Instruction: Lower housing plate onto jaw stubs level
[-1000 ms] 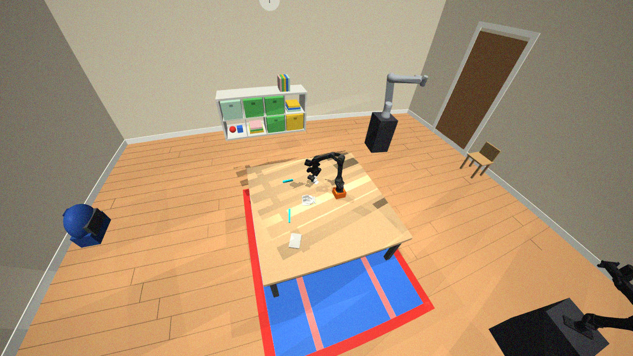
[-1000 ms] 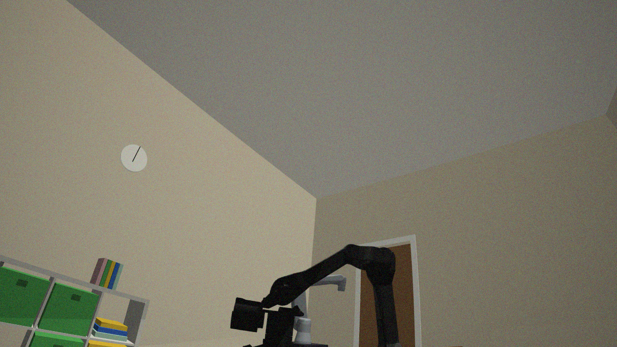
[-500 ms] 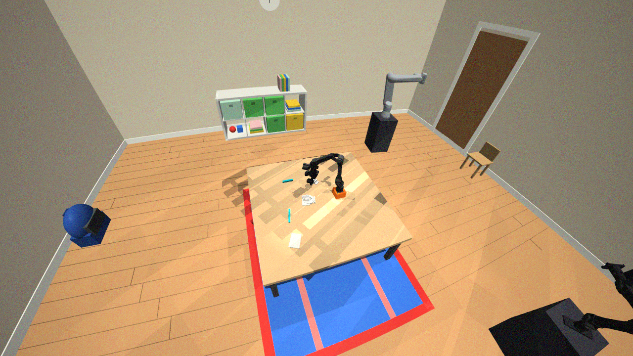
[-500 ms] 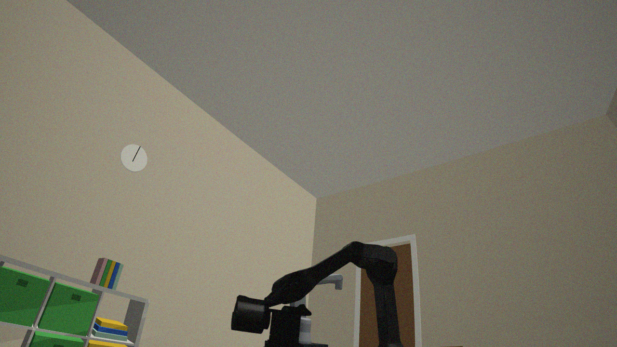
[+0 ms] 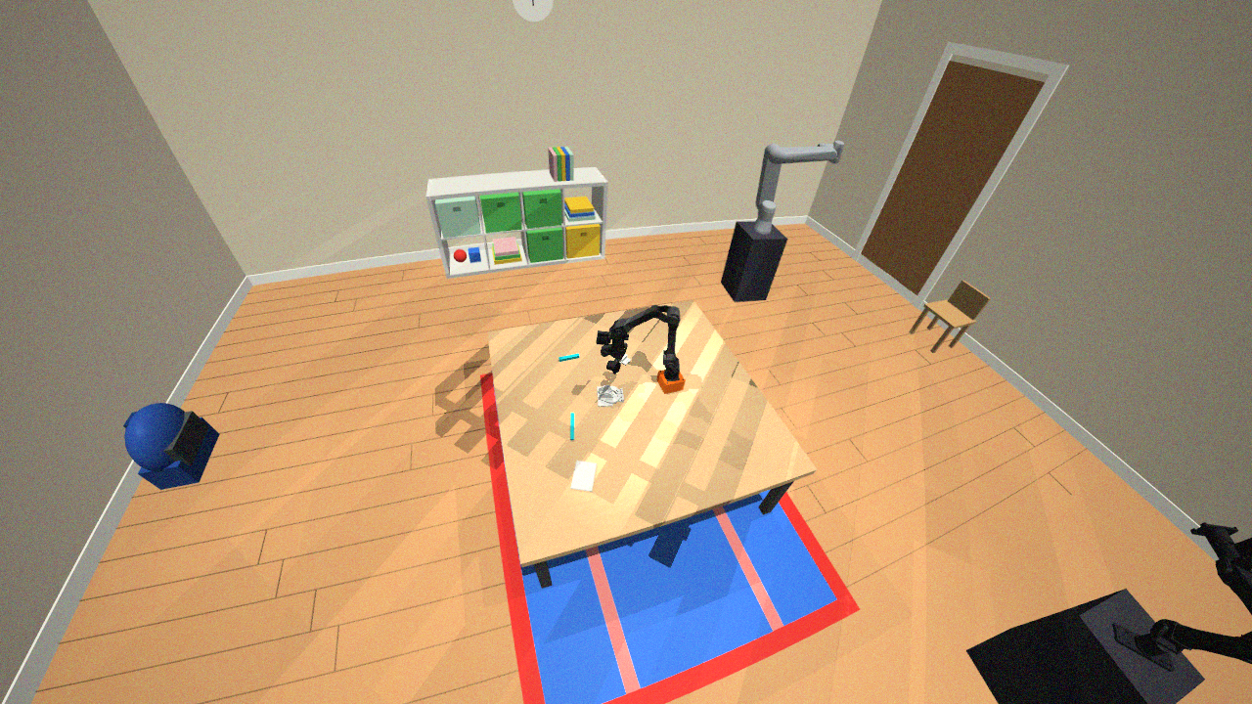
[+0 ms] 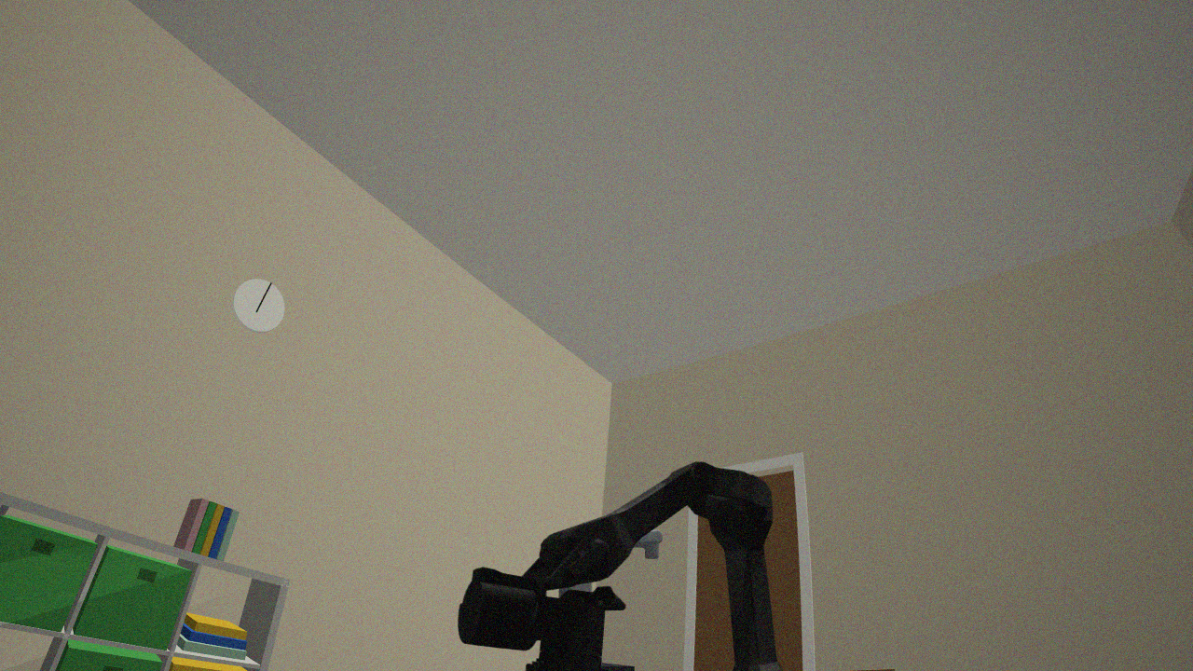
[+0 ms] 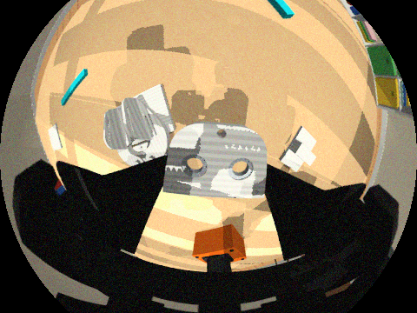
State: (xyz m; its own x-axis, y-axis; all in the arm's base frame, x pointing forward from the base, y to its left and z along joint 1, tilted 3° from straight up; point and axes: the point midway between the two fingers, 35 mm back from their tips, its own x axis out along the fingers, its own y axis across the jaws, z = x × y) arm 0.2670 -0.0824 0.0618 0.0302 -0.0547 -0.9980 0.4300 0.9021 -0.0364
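Observation:
My gripper point(image 7: 215, 165) point(image 5: 613, 368) is shut on the housing plate point(image 7: 210, 152), a grey-and-white plate with a rounded far edge, two large holes and one small hole. The plate hangs above the table point(image 5: 534, 516), clear of the jaw assembly; in the top view it cannot be made out. The jaw assembly point(image 7: 130, 126) point(image 5: 609, 396), grey and white parts on a white base, lies left of the held plate in the wrist view. Its pins and stubs are too small to tell apart. In the exterior view the fingertips are out of frame.
A small white block-like stand point(image 7: 300, 148) point(image 5: 624, 360) is on the other side of the gripper. One cyan bar point(image 7: 75, 87) point(image 5: 572, 426) lies near a white card point(image 7: 55, 136) point(image 5: 584, 476). Another cyan bar point(image 7: 282, 8) point(image 5: 568, 357) lies farther off. My orange base point(image 7: 210, 244) point(image 5: 671, 383) is close.

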